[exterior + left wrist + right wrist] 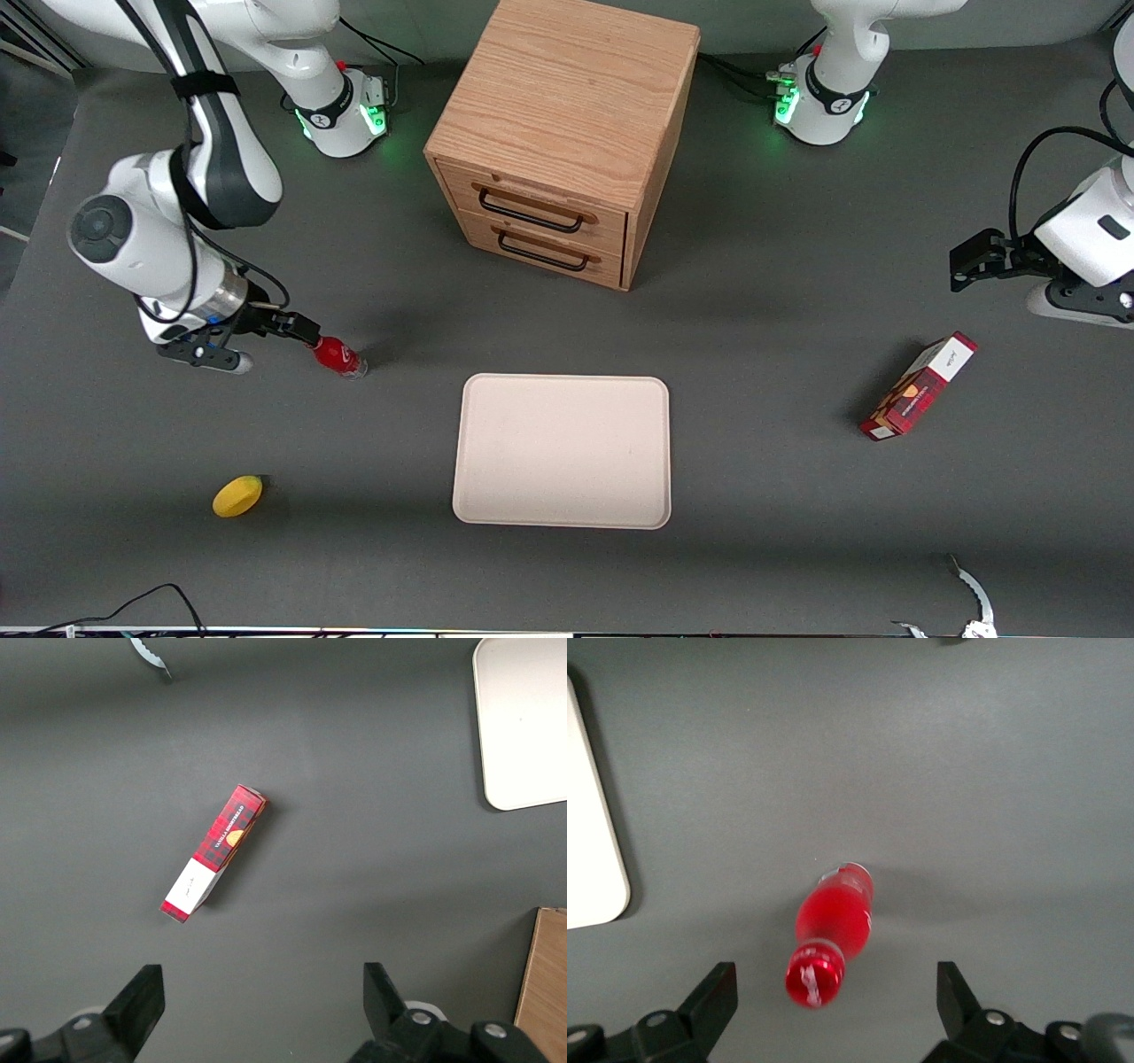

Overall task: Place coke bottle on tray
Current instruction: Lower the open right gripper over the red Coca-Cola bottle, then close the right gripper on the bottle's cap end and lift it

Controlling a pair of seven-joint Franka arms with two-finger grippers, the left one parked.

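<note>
Hand hovers over the coke bottle, fingers spread wide, nothing gripped. Bottle stands on the grey surface at left-centre of the front frame, near the tray but apart from it. Risk: one finger clips the cap, probably toppling the bottle. Tray holds nothing. Drawer cabinet shut, contents hidden.

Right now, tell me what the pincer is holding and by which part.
Nothing is held. The pincer is open, its fingers apart on either side of the coke bottle near the cap end, not touching it. The bottle stands on the table.
</note>
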